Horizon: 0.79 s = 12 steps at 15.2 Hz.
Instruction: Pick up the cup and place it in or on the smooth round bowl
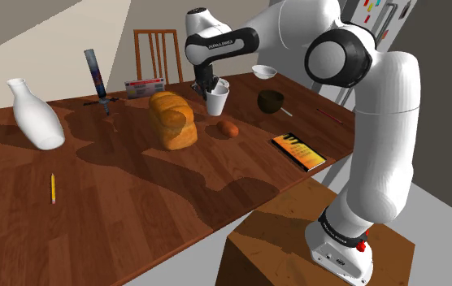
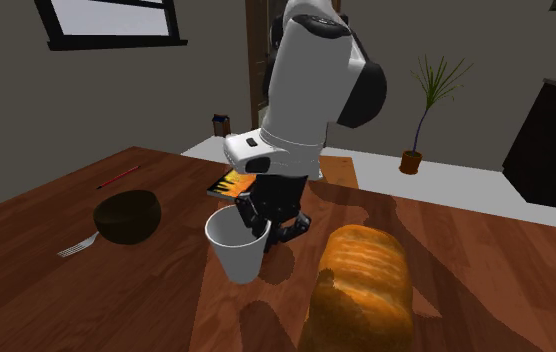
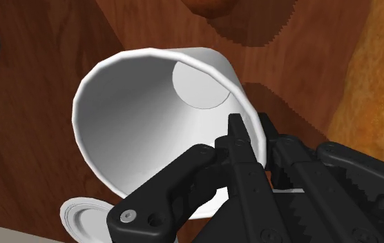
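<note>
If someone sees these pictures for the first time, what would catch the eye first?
The white arm dominates, its black end effector shut on the rim of a white cup toward the wooden table's far side. Next comes the big golden loaf of bread, just to the shoulder view's left of the cup, and a tall white jug stands alone near the table's left end in that view.
</note>
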{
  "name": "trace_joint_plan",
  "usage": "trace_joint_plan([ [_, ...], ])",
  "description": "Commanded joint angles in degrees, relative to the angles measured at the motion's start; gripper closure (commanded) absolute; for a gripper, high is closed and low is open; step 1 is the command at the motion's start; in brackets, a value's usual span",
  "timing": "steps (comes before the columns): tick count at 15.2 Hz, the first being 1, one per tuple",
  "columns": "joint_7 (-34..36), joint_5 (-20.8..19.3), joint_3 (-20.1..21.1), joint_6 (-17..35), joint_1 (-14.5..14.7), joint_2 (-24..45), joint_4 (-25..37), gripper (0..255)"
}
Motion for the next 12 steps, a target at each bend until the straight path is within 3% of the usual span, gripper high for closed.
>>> trace_joint_plan([
  [1,-0.28,0.11,0.03,-1.24,0.01,-0.51,0.77,255],
  [12,-1.93,0.64,0.14,-9.02,0.2,-1.42,7.78,255],
])
